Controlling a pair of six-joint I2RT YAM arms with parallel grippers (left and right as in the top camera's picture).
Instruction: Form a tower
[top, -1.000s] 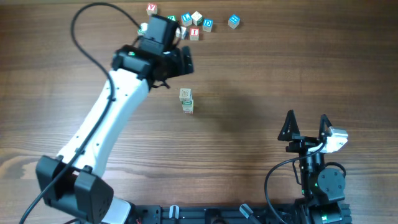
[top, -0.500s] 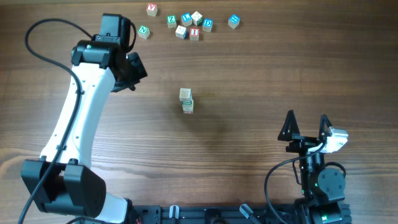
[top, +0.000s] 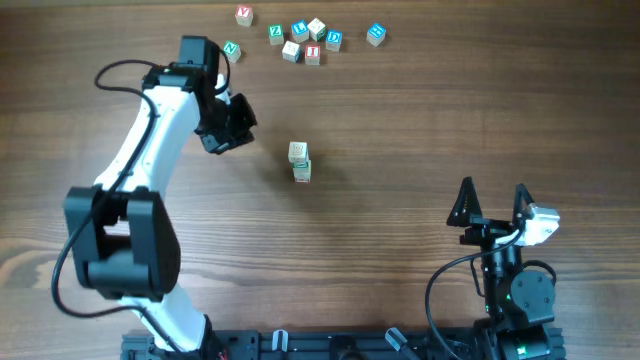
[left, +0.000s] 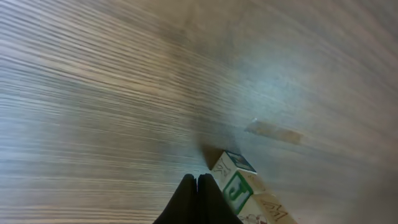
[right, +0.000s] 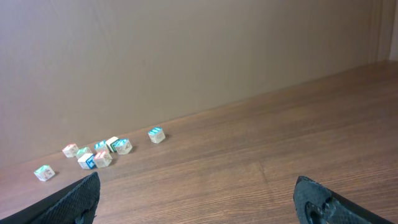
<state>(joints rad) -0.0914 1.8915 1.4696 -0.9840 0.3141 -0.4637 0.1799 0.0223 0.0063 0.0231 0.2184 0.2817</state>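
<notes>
tower (top: 300, 162) at middle of table (top: 420, 120), narrow cube column, standing free. left gripper (top: 228, 127) near it, apart, fingers pressed together, nothing held. right gripper (top: 492, 203) spread, well away. next imo: go to tower, keep jaws shut on the way, bring fingers right up to tower.

A narrow tower of pale wooden alphabet cubes (top: 300, 162), stacked one on another, stands near the middle of the brown wooden surface (top: 420, 110). Behind it, along the far edge, lie nine loose wooden letter cubes (top: 313, 53). Most are bunched just behind the tower, with one apart to the right and two apart to the left. The left jaws hang to the left of the tower, apart from it, and in front of the leftmost loose cubes. In the left wrist view the tower sits just right of their tips. The right jaws stand at the near right, well apart from the tower, with the loose cubes far ahead and to their left.
</notes>
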